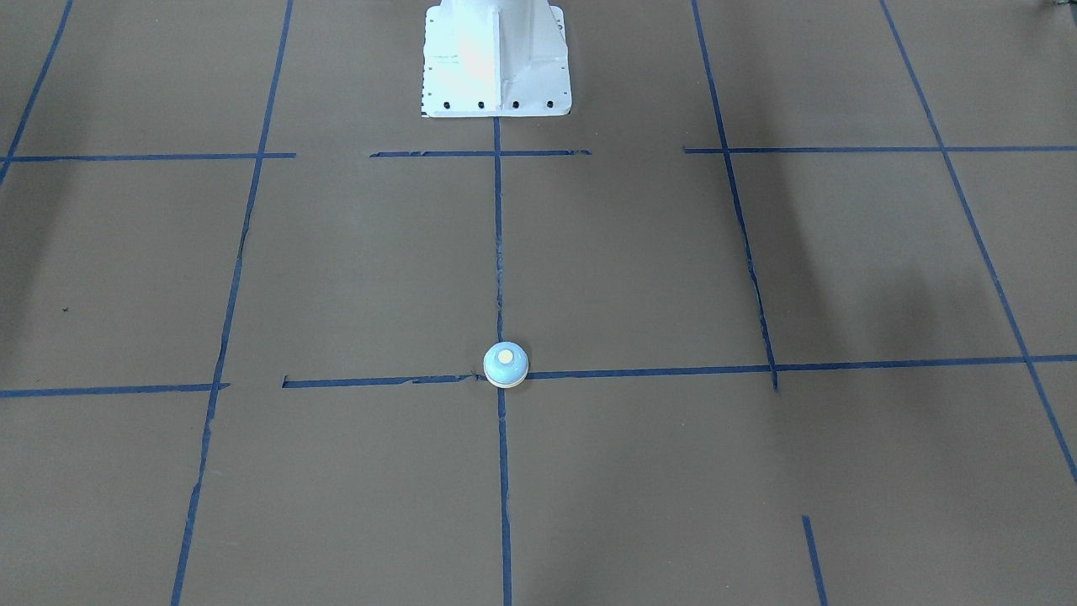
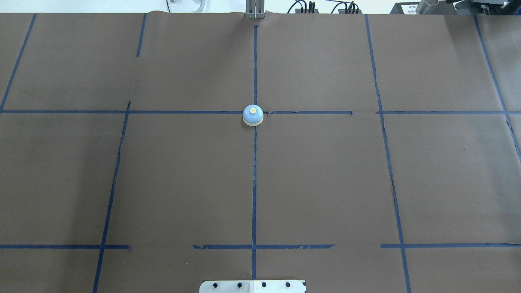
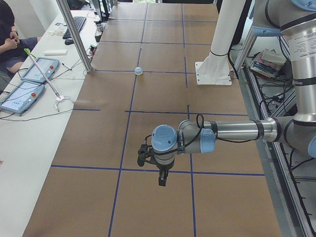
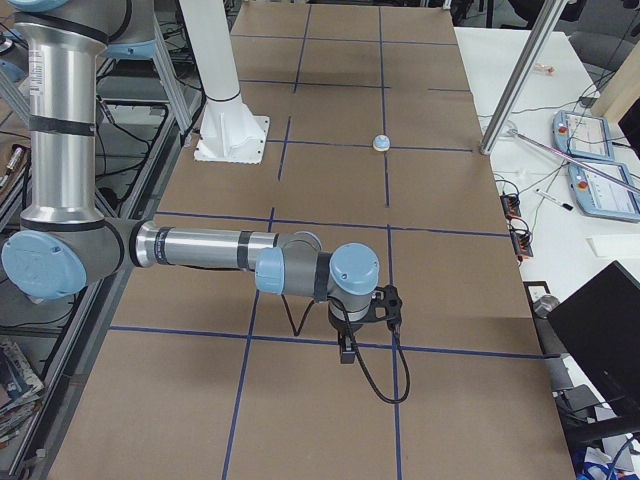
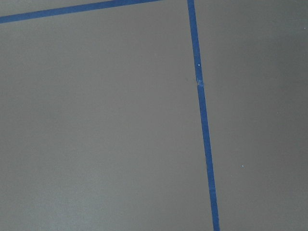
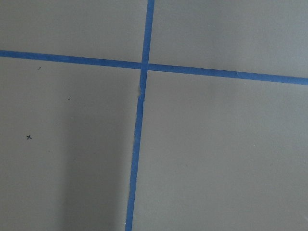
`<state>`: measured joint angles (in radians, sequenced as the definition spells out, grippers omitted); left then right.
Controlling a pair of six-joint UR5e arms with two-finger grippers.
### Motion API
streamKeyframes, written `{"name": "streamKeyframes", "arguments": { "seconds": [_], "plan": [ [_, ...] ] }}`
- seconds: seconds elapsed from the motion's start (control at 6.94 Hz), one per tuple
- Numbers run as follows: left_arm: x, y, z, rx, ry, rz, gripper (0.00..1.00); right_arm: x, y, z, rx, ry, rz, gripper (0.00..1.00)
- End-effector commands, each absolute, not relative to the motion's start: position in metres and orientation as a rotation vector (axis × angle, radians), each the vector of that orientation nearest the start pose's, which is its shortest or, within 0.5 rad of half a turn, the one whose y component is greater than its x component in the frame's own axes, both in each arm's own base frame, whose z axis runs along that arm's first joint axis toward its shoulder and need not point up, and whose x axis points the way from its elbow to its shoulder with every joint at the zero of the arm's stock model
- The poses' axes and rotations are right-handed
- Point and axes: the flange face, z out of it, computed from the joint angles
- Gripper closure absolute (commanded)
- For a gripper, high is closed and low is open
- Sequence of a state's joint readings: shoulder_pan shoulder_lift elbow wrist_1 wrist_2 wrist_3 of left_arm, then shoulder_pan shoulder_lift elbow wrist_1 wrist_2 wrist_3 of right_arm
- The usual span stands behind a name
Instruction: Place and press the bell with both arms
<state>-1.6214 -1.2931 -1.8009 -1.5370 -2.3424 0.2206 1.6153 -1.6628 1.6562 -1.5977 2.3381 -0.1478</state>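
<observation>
Pretty plain lab space: one big table (image 2: 183, 183) wrapped in brown paper, marked off into a rough grid with blue tape lines (image 2: 255, 183). Along one long side of the table is a white desk (image 3: 19, 163) with two touchscreen pads (image 3: 20, 97) and a keyboard (image 3: 74, 23), and a silver pole (image 3: 75, 34) stands right at the table's edge there. The table's opposite side has metal racking with folded cloths (image 3: 266, 61), and the light's flat, with only soft shadows.
</observation>
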Motion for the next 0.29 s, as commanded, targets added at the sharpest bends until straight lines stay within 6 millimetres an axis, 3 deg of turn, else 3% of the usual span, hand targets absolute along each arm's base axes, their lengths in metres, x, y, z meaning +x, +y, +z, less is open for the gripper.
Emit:
{"name": "streamKeyframes", "arguments": {
  "seconds": [0.0,0.14],
  "plan": [
    [-0.0825,-0.3659,0.6686,0.029,0.775,0.131,0.00,0.0840,-0.4463,0.6640,0.048,-0.768,-0.086,0.00],
    [-0.0824,-0.3651,0.6691,0.027,0.775,0.129,0.00,0.0840,-0.4456,0.6647,0.047,-0.768,-0.086,0.00]
  ]
}}
